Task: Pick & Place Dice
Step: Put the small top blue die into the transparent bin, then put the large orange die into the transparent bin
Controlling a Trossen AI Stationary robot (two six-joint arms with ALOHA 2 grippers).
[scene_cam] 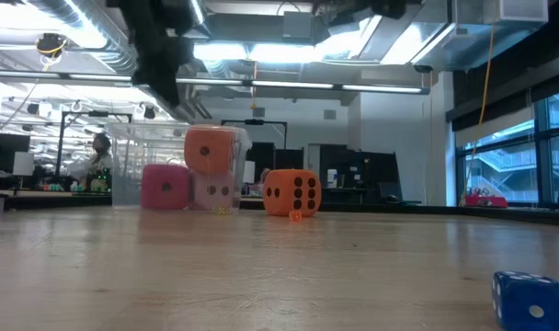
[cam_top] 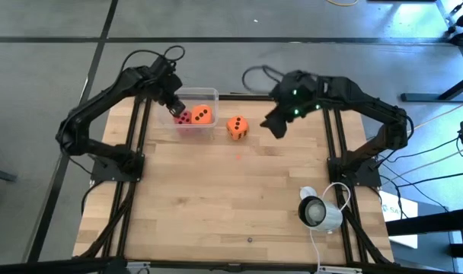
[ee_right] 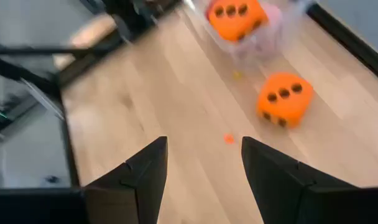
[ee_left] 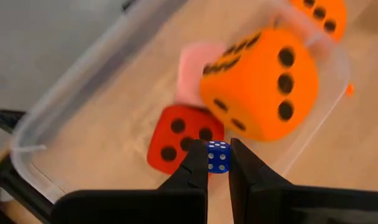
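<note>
Wooden surface (cam_top: pixel 239 198): left gripper (ee_left: pixel 218 163) clamped on small blue die (ee_left: pixel 217 157) above clear bin (ee_left: pixel 46 130), release next; right gripper (ee_right: pixel 203 163) apart, short of orange die (ee_right: pixel 285 98).

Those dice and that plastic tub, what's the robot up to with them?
It is collecting dice into a clear tub at the table's far edge. The left gripper hangs over the tub, shut on a tiny blue die. Inside already: a red die, a pink die and an orange die on top. Another orange die sits on the table beside the tub. The right gripper is open above the table, empty, facing that die.
</note>
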